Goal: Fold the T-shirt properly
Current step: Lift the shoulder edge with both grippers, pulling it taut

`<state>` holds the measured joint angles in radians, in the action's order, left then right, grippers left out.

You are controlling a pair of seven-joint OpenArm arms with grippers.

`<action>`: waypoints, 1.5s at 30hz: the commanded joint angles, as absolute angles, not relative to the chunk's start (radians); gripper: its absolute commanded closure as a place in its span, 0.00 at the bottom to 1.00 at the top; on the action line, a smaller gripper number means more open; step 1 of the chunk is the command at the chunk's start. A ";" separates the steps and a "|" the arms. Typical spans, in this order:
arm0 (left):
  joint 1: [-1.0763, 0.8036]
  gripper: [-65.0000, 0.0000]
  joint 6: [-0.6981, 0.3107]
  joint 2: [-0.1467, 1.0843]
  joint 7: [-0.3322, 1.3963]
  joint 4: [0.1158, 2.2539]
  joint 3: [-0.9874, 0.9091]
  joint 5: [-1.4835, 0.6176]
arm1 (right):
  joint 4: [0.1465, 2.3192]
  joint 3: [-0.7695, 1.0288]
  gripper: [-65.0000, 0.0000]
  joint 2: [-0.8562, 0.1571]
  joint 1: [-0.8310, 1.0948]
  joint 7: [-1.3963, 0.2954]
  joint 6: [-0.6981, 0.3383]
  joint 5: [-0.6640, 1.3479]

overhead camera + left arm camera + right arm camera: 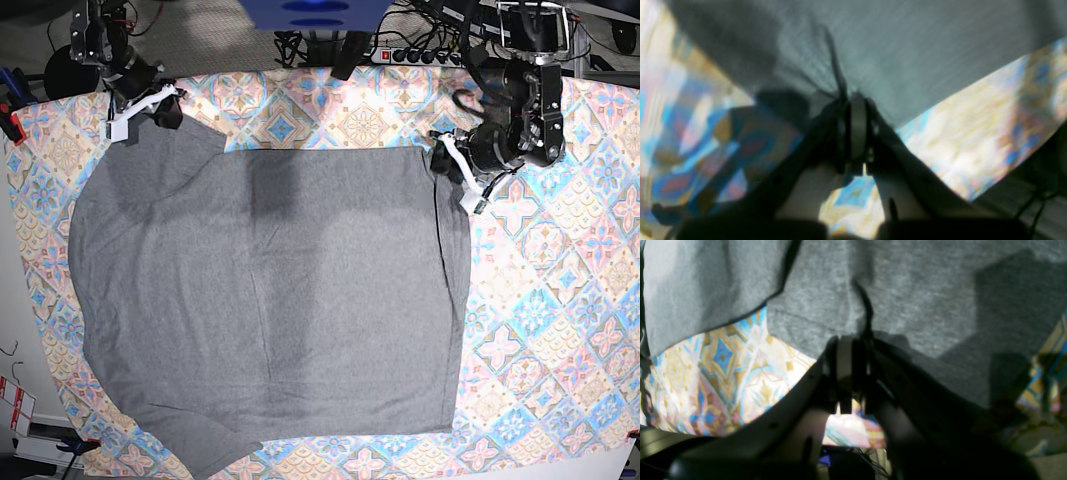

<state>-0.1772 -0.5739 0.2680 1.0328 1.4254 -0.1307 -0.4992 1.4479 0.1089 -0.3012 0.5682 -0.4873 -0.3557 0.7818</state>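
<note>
Across the patterned tablecloth [560,300] the T-shirt [270,300] lies spread flat, filling the centre and left of the base view. At the upper right of that view, the left gripper [447,155] has its jaws pressed together, pinching the shirt's corner [853,96]. At the upper left, the right gripper [160,100] likewise pinches a puckered fold of grey fabric [860,336] between its 2 jaws.

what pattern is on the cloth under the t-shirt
The tablecloth has colourful geometric tile-like motifs in blue, pink and yellow, clearest in the base view.
</note>
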 commanded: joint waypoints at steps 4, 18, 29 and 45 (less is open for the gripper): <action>-0.162 1.00 -0.581 0.275 1.020 1.440 -0.136 -0.490 | 1.508 0.154 0.94 -0.338 0.601 -0.478 -0.357 0.777; -0.180 1.00 -0.581 0.268 1.020 1.440 -0.136 -0.417 | 1.613 0.291 0.94 -0.335 0.670 -0.483 -0.360 0.777; -0.225 1.00 -0.581 0.274 1.018 1.474 -0.136 -0.421 | 1.653 0.259 0.99 -0.358 0.671 -0.475 -0.360 0.766; -0.470 1.00 -0.581 0.288 0.914 1.589 -0.139 -0.424 | 1.771 0.355 0.99 -0.131 0.777 -0.473 -0.357 0.269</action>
